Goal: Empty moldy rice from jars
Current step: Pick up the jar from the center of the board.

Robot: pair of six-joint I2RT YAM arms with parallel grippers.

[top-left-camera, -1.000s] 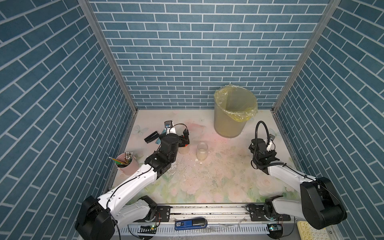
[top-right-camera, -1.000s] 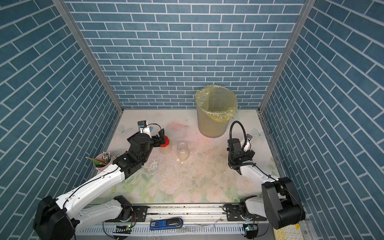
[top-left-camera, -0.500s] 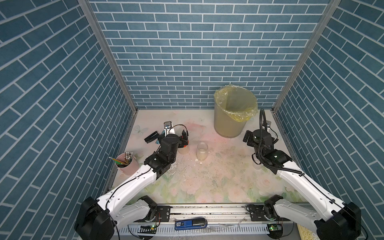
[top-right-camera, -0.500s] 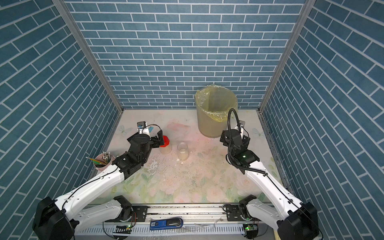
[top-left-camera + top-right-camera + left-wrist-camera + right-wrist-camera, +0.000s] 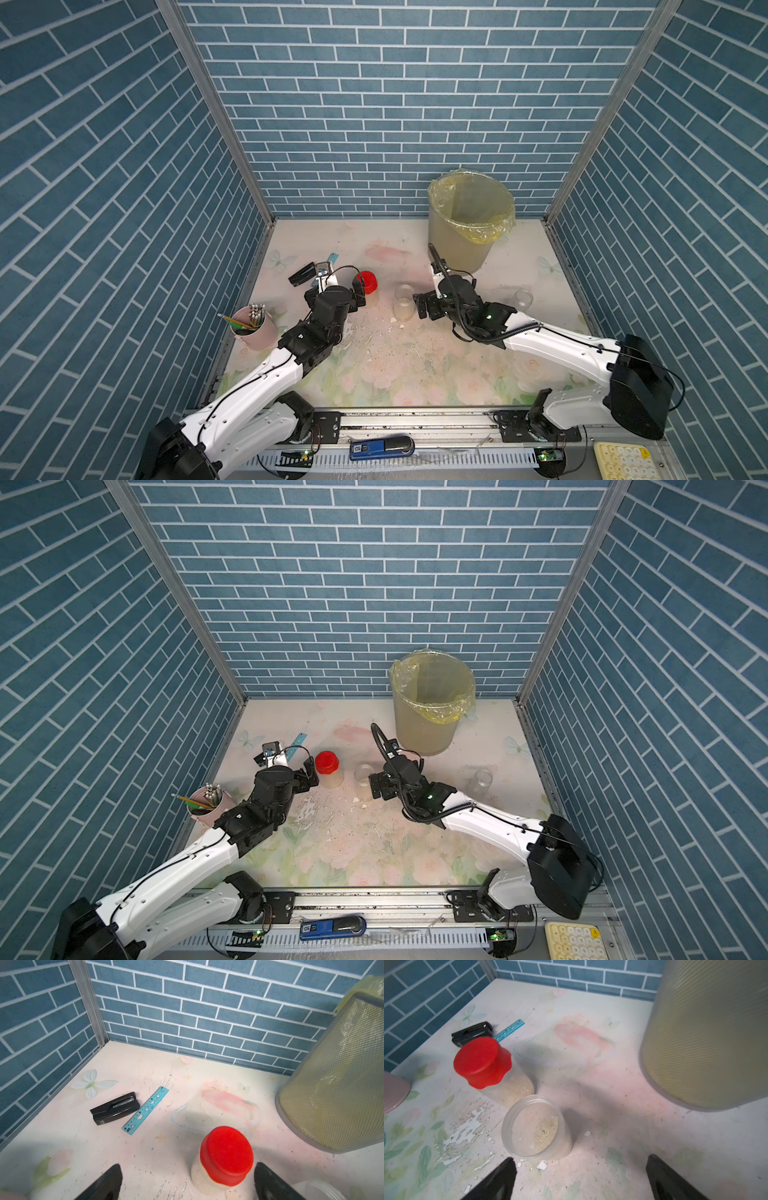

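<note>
A jar with a red cap [image 5: 367, 284] [image 5: 226, 1157] stands left of centre with moldy rice [image 5: 517, 1088] inside. My left gripper [image 5: 188, 1184] [image 5: 309, 777] is open at this jar, which sits just ahead between the fingertips, nearer one finger and untouched. A lidless clear jar [image 5: 403, 302] [image 5: 535, 1128] stands at the centre and holds a little rice [image 5: 547, 1132]. My right gripper [image 5: 579, 1180] [image 5: 422, 306] is open and empty just to its right. A third clear jar [image 5: 523, 298] [image 5: 482, 781] stands far right.
A mesh bin with a yellow bag [image 5: 469, 224] [image 5: 430, 706] stands at the back right. A clear flat lid [image 5: 216, 1113], a black stapler [image 5: 115, 1108] and a blue ruler [image 5: 145, 1110] lie behind the jars. A pink pencil cup [image 5: 253, 328] stands left. White flakes [image 5: 467, 1126] litter the mat.
My right arm has swung from the right side of the table in towards the centre, ending beside the open jar. The left arm has barely moved.
</note>
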